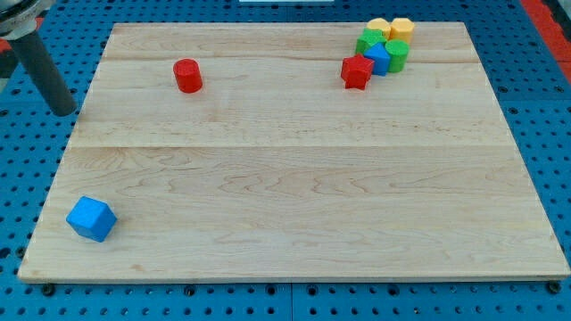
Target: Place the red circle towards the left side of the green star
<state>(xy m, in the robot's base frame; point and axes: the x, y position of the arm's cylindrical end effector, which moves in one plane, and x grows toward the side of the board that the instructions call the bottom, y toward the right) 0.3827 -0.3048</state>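
**Red circle far from the green star, approach not yet begun**

At the view's far left, off the bench point(294, 178): my tip point(67, 112), the lower end of a dark rod slanting down from the top-left corner. Over the blue pegboard point(18, 178), not over the wood, and well apart from every block. No pincer on this arm, so nothing to report as spread or pressed together; just the bare rod.

Down at the bottom-left corner of the bench: blue cube point(91, 218), alone, far from everything else.

Further right, near the top edge: red circle point(187, 76), a short upright cylinder, standing free with bare wood all round.

Across a wide stretch of wood, in the top-right area: a tight cluster. First red block point(357, 71), shape not certain, perhaps a star. Just beside it, blue block point(378, 58). Behind that, green star point(369, 40), partly hidden, and another green block point(397, 53) to the right. At the back, two yellow blocks point(378, 26) point(401, 27), touching.

Step in hand, as judged: the very start, with the approach still to make. Next move likely calls for bringing my tip round to the view's left of the red circle, then a long push rightward, stopping short, left of the green star. Risk: red block and blue block crowd that side, so a straight push may knock the cluster.

No brands, labels or writing readable anywhere.
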